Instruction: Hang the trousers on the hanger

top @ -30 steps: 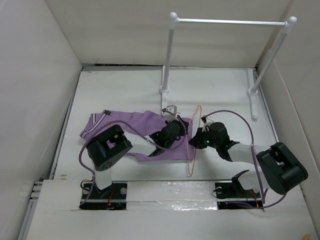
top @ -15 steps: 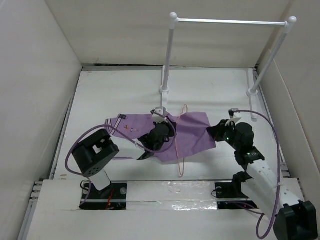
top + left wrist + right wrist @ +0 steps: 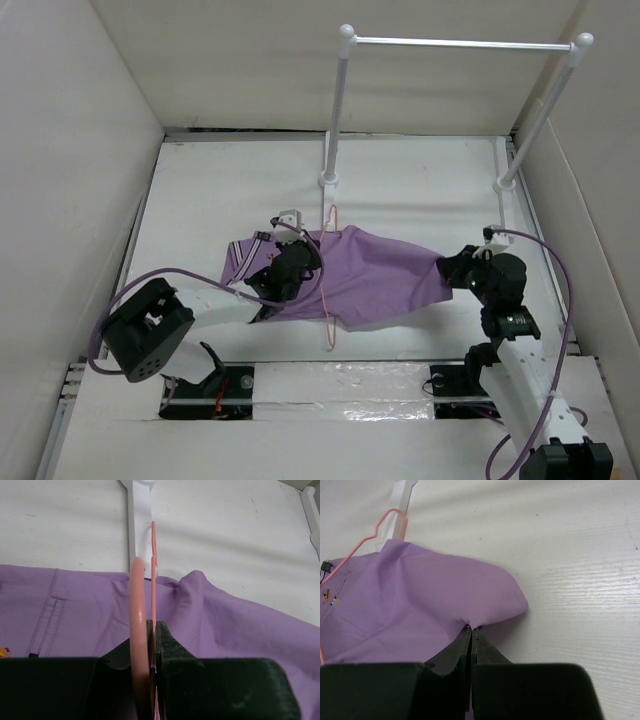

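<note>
The lilac trousers [image 3: 385, 275] lie spread across the middle of the table, striped waistband [image 3: 235, 262] at the left. The thin pink hanger [image 3: 327, 285] stands across them, one end toward the rack. My left gripper [image 3: 290, 262] is shut on the hanger's wire [image 3: 152, 580], above the trousers [image 3: 240, 625]. My right gripper [image 3: 452, 270] is shut on the right edge of the trousers [image 3: 420, 605], pulled out to the right. One end of the hanger shows at the upper left of the right wrist view.
A white-posted rack with a silver crossbar [image 3: 460, 44] stands at the back; its feet [image 3: 328, 180] rest on the table behind the trousers. White walls close in on the left, right and back. One rack foot [image 3: 137, 510] lies just beyond the hanger.
My right gripper has pulled the trouser cloth far to the right, spreading it through the hanger. My left gripper has carried the hanger to the left.
</note>
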